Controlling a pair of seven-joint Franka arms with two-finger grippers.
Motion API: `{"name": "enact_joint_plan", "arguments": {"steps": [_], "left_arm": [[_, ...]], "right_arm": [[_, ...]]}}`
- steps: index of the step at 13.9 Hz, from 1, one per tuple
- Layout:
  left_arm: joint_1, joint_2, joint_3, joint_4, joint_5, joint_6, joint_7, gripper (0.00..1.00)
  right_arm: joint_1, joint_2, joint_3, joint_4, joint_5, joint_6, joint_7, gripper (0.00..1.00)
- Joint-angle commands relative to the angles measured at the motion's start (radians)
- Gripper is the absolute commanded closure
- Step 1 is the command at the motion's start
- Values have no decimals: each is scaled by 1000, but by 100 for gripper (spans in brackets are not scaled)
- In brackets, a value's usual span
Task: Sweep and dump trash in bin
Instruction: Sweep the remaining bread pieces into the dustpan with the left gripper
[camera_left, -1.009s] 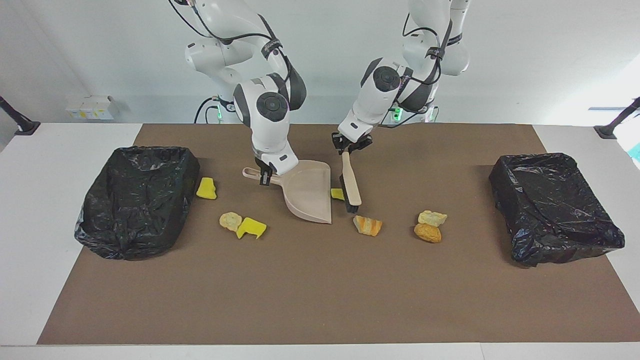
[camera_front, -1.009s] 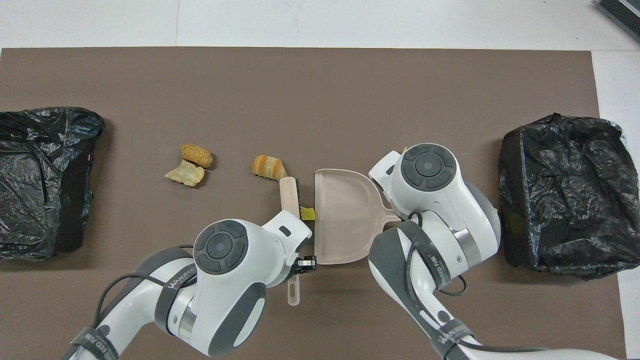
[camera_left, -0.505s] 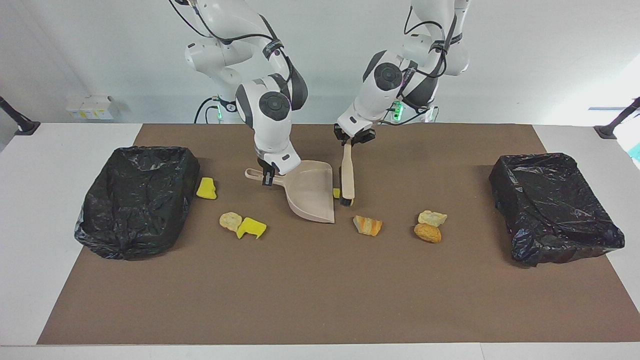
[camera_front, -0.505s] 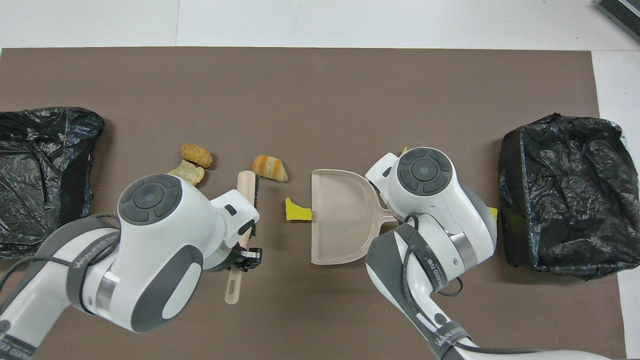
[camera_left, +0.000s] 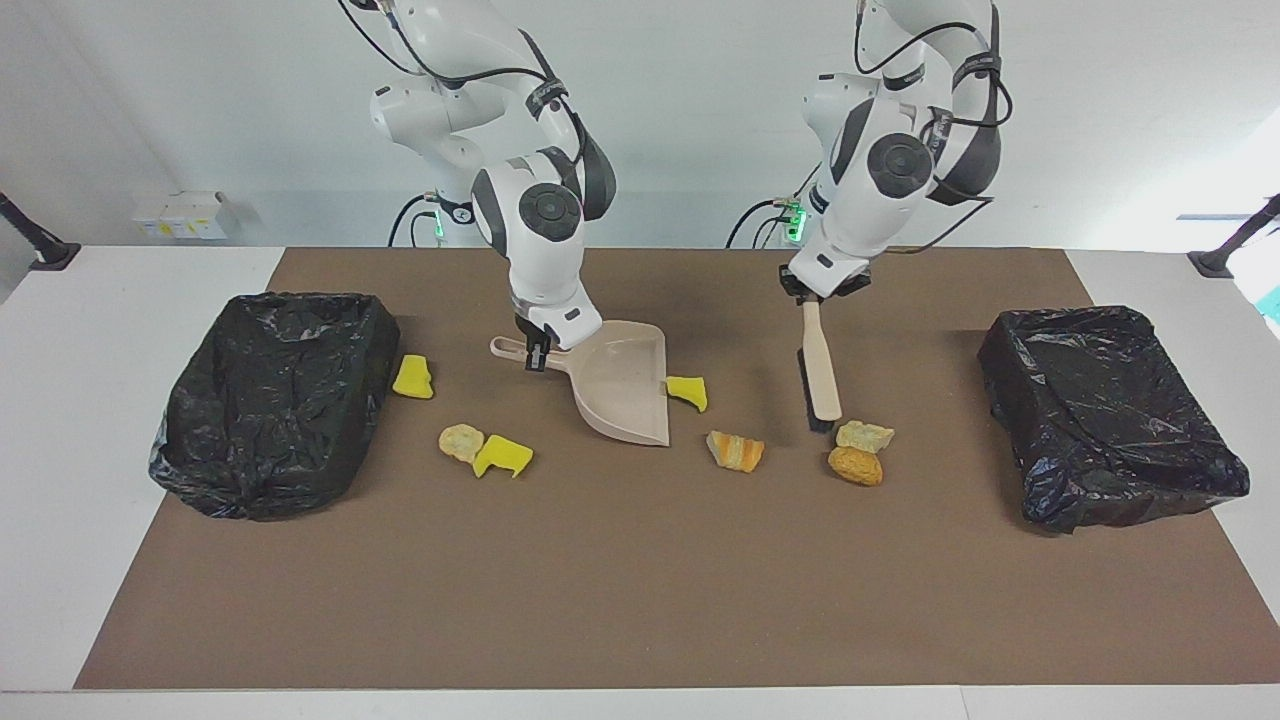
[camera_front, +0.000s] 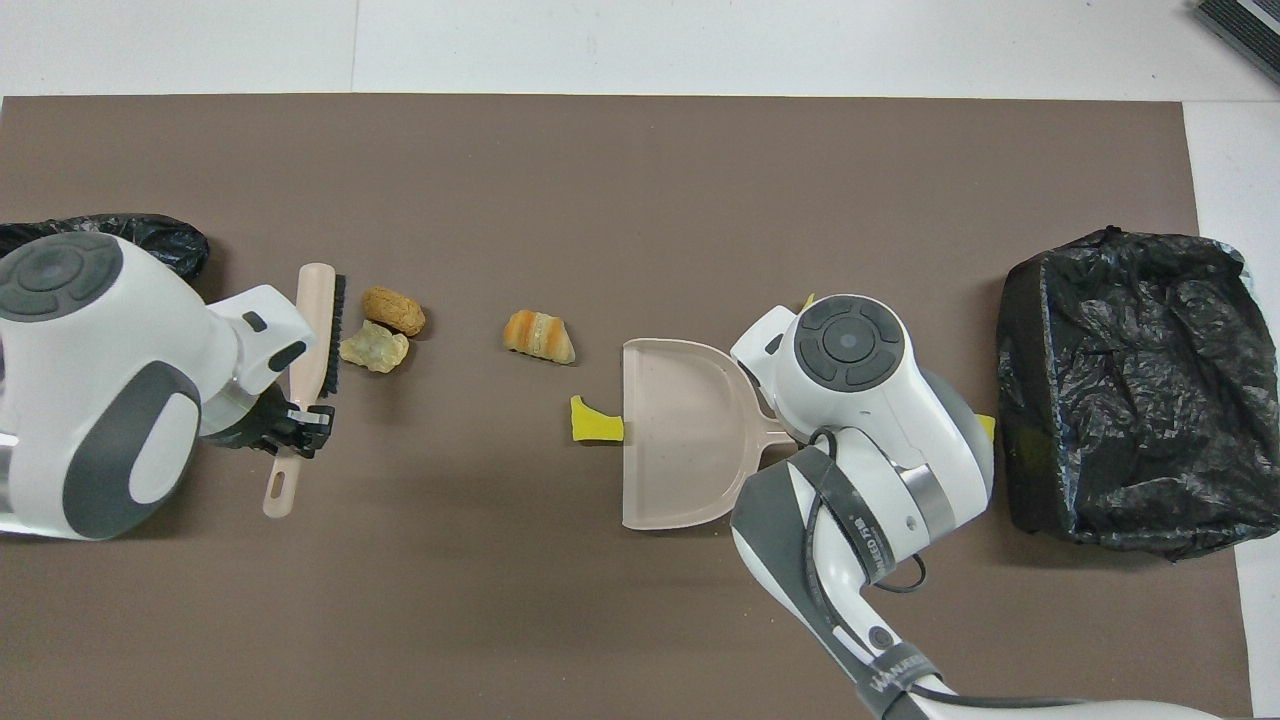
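The trash (camera_left: 858, 452) that matters for the coming stroke is the pair of lumps, a pale one touching an orange-brown one, lying just beside the brush (camera_left: 821, 375) on the side that faces the dustpan (camera_left: 622, 385). The brush hangs from the left gripper (camera_left: 812, 301), whose fingertips are clamped on its handle; its long axis runs away from the robots, bristle edge turned toward the dustpan, so the two lumps sit directly in the path of a sideways push. The dustpan's open mouth looks back toward the brush, and the right gripper (camera_left: 536, 352), closed on the dustpan's handle, holds it with the lip low on the brown mat (camera_left: 640, 600). Between brush and dustpan lie two more pieces in the same line: a striped orange lump (camera_left: 736, 450) roughly midway and a yellow chunk (camera_left: 688, 391) touching the dustpan's lip. My reading is that one sweep across toward the dustpan could gather all four, provided the bristles stay down on the mat. Three other scraps, two yellow and one tan, lie past the dustpan's handle toward the black-lined bin (camera_left: 270, 400) at the right arm's end, out of this stroke's reach.
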Motion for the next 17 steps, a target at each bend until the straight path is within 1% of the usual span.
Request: {"name": "enact_joint_plan", "arguments": {"steps": [1,2,4,6,7,8,12,15,17], "left_arm": [[39,75,-14,32,25,84,32,100],[54,111,-14,30,28,130,31,100],[60,150,-14,7,45,199,34,100],[46,161,-16,-6,42,239,31,100],[40,152,-22,-34,34,248,20,100],[20,148,-24,-43,29,259,15,100],[-130,171,-22,-43,-43,323,-93,100],[-208,171,-24,-43,-89,324,-109,100],[-271,164,-24,-63,-115,328,-127,100]], "right_arm": [[-2,-22,7,-32,-27,19,30,100],[-2,-22,5,-32,-28,19,30,100],[0,-22,7,-32,-28,20,30,100],[0,-22,5,-32,-27,20,30,100],[0,-22,7,-32,-28,20,30,100],[0,-22,7,-32,-27,22,32,100],[1,-22,7,-32,-27,26,32,100],[0,-22,7,-33,-27,26,32,100],[1,-22,7,-33,-27,26,39,100]]}}
